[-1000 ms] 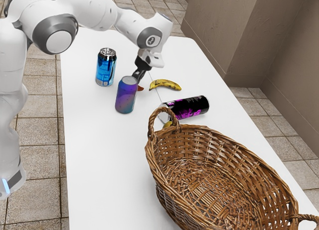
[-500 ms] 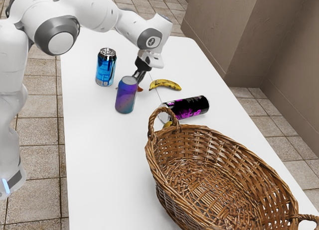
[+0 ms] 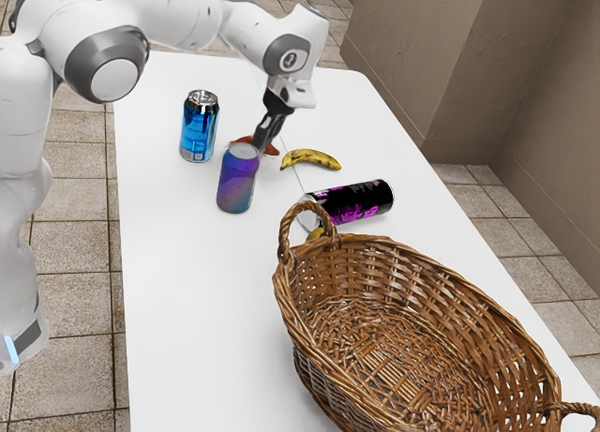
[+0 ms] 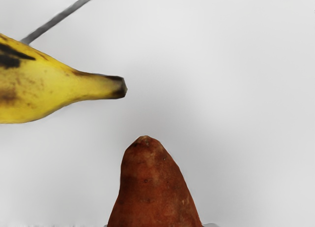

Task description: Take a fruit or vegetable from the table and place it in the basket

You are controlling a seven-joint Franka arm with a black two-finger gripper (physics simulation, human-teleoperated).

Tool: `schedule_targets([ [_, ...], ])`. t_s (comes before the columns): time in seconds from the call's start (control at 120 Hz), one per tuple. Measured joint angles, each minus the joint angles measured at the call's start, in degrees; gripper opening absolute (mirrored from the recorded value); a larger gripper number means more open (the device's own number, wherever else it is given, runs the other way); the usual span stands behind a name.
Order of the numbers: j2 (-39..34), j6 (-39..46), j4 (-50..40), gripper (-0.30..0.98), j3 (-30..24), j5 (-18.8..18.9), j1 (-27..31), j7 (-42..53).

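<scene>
Hand (image 3: 266, 143), one: closed on a reddish-brown sweet potato (image 4: 152, 187), held over the worktop (image 3: 178, 291), outside the basket. Banana (image 3: 311, 158), spotted: near the sweet potato. Cans, upright: blue (image 3: 198, 127); purple-blue (image 3: 237, 181). Can, black and magenta (image 3: 356, 202): on its side, between banana and basket. Basket (image 3: 309, 334), wicker, two handles.

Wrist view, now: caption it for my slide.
Blotched banana on the white table, with the tip of the held sweet potato.
</scene>
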Motion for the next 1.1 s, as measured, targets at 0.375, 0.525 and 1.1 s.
schedule_targets([
  [0.375, -2.7, -5.0, 12.9, 0.16, -0.4, -1.0, -1.3, 1.0],
  [0.525, -4.0, -8.0, 19.3, 0.16, -4.1, -1.5, -3.8, 1.2],
  [1.1, -9.5, -17.2, 20.9, 0.15, -13.4, -1.3, -37.8, -1.5],
])
